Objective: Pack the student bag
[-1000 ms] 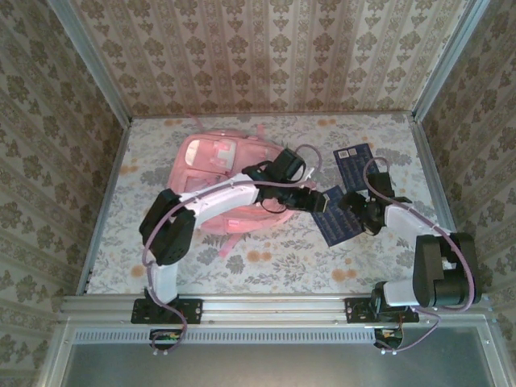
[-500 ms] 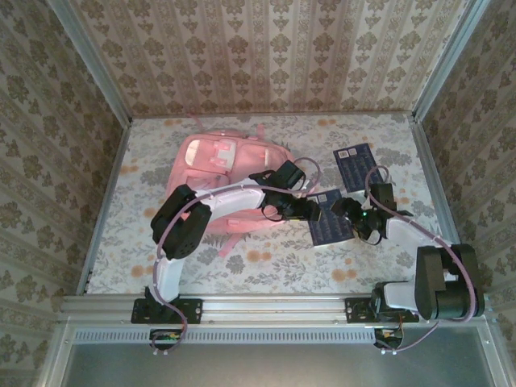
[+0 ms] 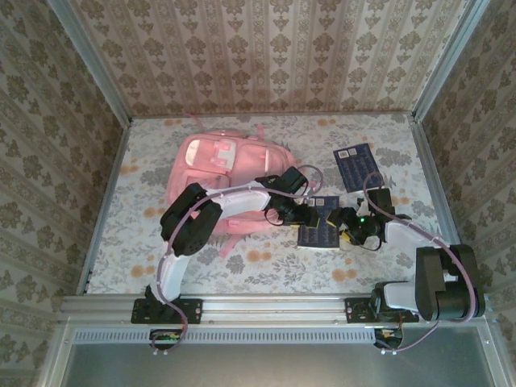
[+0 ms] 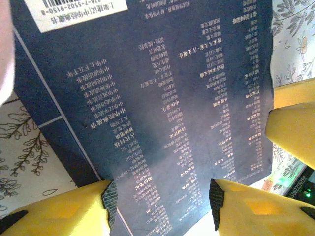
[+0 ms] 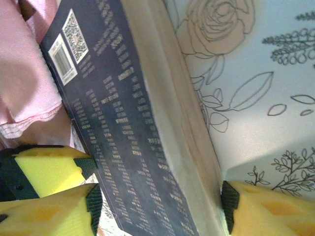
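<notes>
Quick note on what moved: dark blue book (image 3: 317, 232) a second back lying further right and more skewed, now hauled in closer to the student bag (image 3: 218, 161) and toward the near side of the table (image 3: 387, 270), tipped enough to show the pale page edge. Same story with the right arm: in tighter on the book from the other side. Reads as good news for the packing, probably a two-handed carry or a hand-off being set up, though nothing looks loaded yet. Bag itself flat on the far left part of the table, front pockets up, with the left arm reaching across its near right corner; can't tell from above which pocket is unzipped.

On to the fingers. Left gripper (image 3: 305, 218): partly open, yellow pads (image 4: 64, 209) either side of the book's end in the wrist view, black tips still closing around the book's corner, so not calling that a grip on the book yet. Right gripper (image 3: 347, 231): also partly open, foam pads (image 5: 266, 206) still closing around the book, one clear of the cover, the other at the page block; no contact on both sides yet. Second blue book (image 3: 357, 168) further back on the right, well apart from both grippers.
</notes>
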Robot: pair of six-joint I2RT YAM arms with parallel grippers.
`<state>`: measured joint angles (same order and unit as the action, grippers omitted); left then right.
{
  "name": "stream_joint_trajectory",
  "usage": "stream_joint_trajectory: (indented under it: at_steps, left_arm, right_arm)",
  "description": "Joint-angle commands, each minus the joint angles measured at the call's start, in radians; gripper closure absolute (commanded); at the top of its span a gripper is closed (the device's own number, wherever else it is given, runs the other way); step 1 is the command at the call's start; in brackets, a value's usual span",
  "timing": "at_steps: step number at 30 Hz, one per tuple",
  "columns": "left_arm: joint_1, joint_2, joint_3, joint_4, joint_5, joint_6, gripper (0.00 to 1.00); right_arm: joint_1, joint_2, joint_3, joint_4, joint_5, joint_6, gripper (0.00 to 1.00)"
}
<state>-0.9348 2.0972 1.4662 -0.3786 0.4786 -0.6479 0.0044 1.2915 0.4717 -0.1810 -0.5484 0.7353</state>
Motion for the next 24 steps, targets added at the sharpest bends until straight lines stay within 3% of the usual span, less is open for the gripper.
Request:
stream_joint_trajectory:
  at_steps: [1,14,21,24]
  left_arm:
    - [-0.003,0.027,0.019,-0.057,-0.002,0.03,0.46]
    - [-0.006,0.037,0.015,-0.051,0.021,0.039,0.53]
    - [0.004,-0.039,0.025,-0.072,0.051,0.053,0.51]
    - [0.012,-0.103,0.035,-0.094,0.053,0.061,0.48]
  right_arm:
    - [0.005,0.002,0.013,0.022,-0.058,0.007,0.4]
    - [0.013,-0.015,0.038,-0.002,-0.06,0.003,0.64]
    - [0.012,-0.064,0.051,-0.081,0.033,-0.052,0.91]
    - [0.013,-0.111,0.06,-0.118,0.077,-0.057,0.98]
